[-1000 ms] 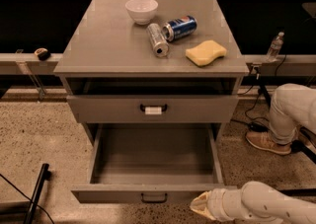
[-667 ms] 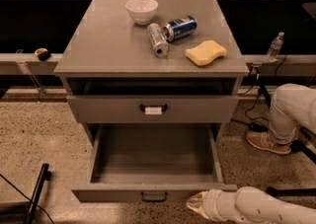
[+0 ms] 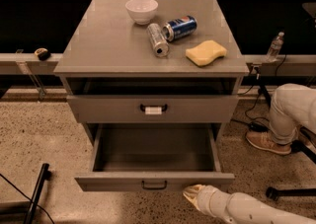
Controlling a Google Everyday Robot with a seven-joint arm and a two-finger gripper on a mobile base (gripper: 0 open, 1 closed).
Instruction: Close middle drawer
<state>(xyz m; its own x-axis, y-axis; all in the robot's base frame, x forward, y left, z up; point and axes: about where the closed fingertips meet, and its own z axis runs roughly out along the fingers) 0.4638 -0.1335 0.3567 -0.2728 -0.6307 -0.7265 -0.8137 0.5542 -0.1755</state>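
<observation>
The middle drawer (image 3: 154,181) is pulled far out at the bottom of the grey cabinet. Its low front panel has a plain black bar handle (image 3: 154,185), and the inside looks bare. Above it, the taller drawer with a white tag on its handle (image 3: 153,109) sits nearly flush. My gripper (image 3: 192,194), on the white arm coming in from the lower right, is just below the right part of the open drawer's front panel, close to or touching its lower edge.
On the cabinet top (image 3: 98,45) stand a white bowl (image 3: 141,10), two toppled cans (image 3: 159,39) (image 3: 179,27) and a yellow sponge (image 3: 206,52). A person's leg and shoe (image 3: 269,141) are at the right, and a black pole (image 3: 37,191) lies at the lower left.
My gripper has moved left and slightly down, closer to the open drawer's front panel. The drawer has moved in a little.
</observation>
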